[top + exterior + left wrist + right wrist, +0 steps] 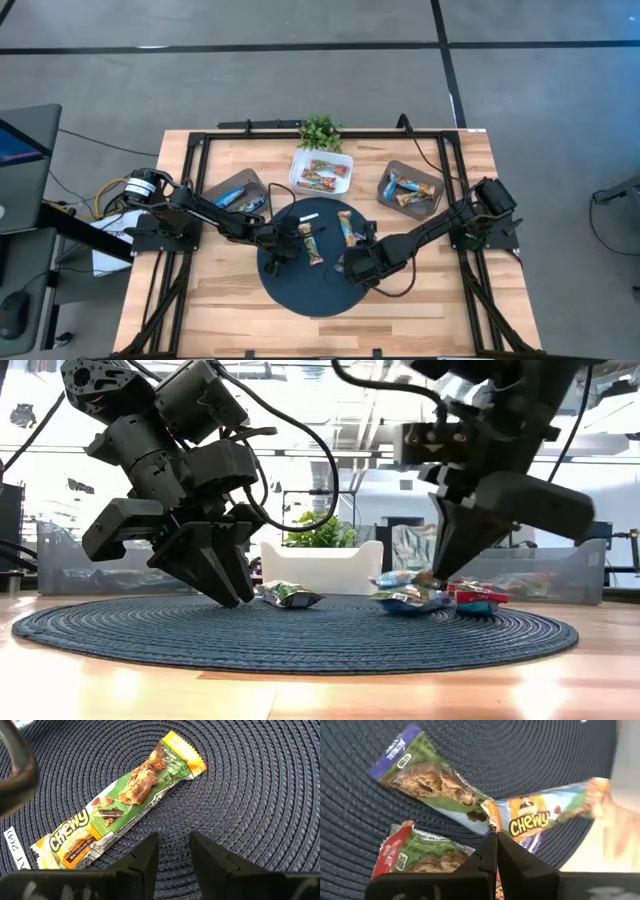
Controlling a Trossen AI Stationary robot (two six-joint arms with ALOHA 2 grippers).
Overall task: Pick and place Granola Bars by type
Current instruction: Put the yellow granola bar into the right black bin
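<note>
**Both arms down on the mat, the right pincer grasping a bar by its end**

High view: both dark arms are reaching in over the round dark-blue woven mat (300, 285) at frame centre. The left gripper (272, 262) is sitting at the mat's left part; a shiny yellow-and-green wrapped granola bar (314, 243) is lying just to its right, long axis running roughly top to bottom. The right gripper (345, 268) is sitting right of centre, with more wrapped bars (347, 229) just above it. Sorted bars are filling the white rectangular tray (321, 172) at top centre and two grey bins, left (237, 192) and right (409, 188).

Low view: the left gripper (228, 592) is pointing down, tips at the mat, the green bar (288, 596) just to its right. The right gripper (446, 565) is hanging over a small heap of bars (440, 598).

Left wrist view: the two dark fingers (145, 857) are standing parted, released, nothing between them. The green bar (120, 805) is lying just ahead and to one side, long axis slanting across the frame; the left arm is the nearer one, and I judge the pincer needs shifting sideways to straddle the bar's short width.

Right wrist view: the right fingers (495, 851) are clenched on the end of an orange-and-blue bar (545, 817), tips at its junction with a purple-ended bar; a red-ended bar (420, 855) is lying beside them.
</note>
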